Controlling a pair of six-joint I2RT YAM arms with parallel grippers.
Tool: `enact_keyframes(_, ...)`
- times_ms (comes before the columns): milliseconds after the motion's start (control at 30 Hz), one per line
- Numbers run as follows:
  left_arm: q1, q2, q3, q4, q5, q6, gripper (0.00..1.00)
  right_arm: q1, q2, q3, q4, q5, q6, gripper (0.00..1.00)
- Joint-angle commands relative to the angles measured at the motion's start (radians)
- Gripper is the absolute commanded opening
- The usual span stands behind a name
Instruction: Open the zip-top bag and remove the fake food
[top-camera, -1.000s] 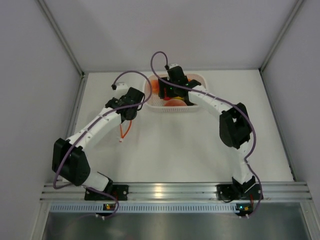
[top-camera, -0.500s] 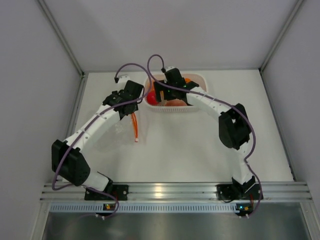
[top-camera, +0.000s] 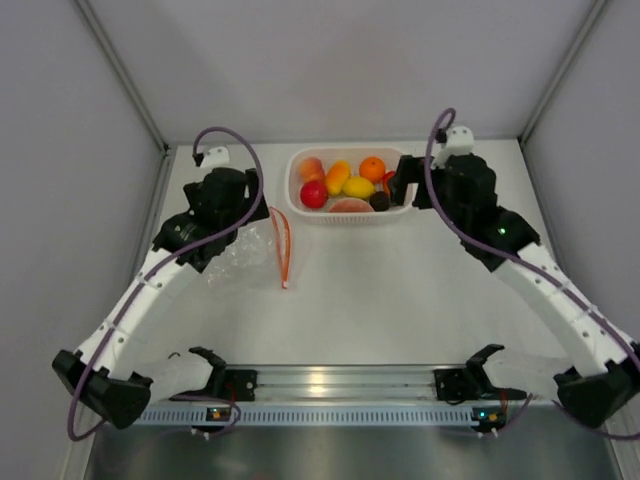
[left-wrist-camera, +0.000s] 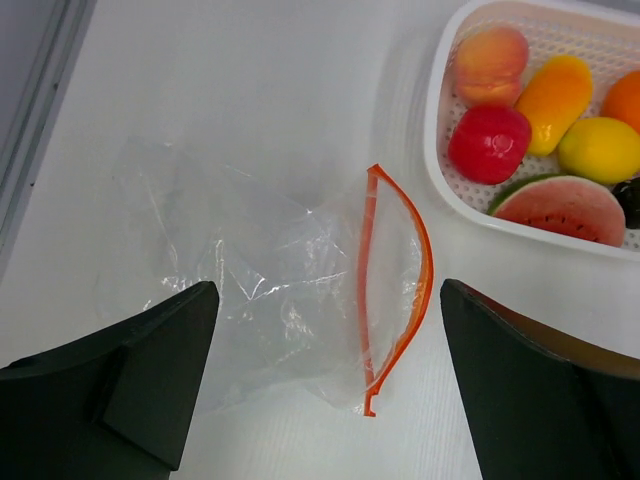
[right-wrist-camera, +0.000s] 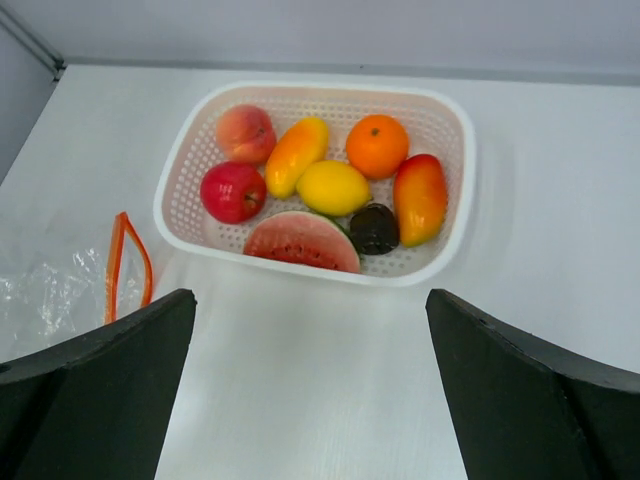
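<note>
Since half a second ago both arms have swung outward. The right gripper, then over the white basket, now hangs beside its right end, fingers apart. The left gripper, spread wide and holding nothing, hovers over the zip-top bag, which lies limp and open-mouthed near the desk's left edge. The fake food fills the basket at the far edge. The desk's middle and near edge lie open.
</note>
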Motion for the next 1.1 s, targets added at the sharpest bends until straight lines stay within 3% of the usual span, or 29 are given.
enact_keyframes(0, 0.006, -0.108, -0.047, 0.038, 0.01, 0.046, 0.98, -0.008, -0.198, -0.092, -0.073, 0.096, -0.048, 0.99)
enact_keyframes(167, 0.006, -0.298, -0.128, 0.037, -0.021, 0.081, 0.98, -0.006, -0.455, -0.169, -0.185, 0.174, -0.08, 0.99)
enact_keyframes(333, 0.005, -0.505, -0.208, 0.036, -0.03, 0.132, 0.98, -0.006, -0.565, -0.192, -0.368, 0.255, -0.059, 0.99)
enact_keyframes(600, 0.005, -0.792, -0.374, 0.035, 0.019, 0.21, 0.98, -0.006, -0.712, -0.27, -0.493, 0.323, -0.048, 0.99)
enact_keyframes(800, 0.005, -0.867, -0.421, 0.032, 0.051, 0.216, 0.99, -0.005, -0.772, -0.298, -0.469, 0.317, -0.059, 0.99)
enact_keyframes(1067, 0.006, -0.854, -0.409, 0.035, 0.036, 0.225, 0.99, -0.006, -0.772, -0.321, -0.447, 0.307, -0.04, 0.99)
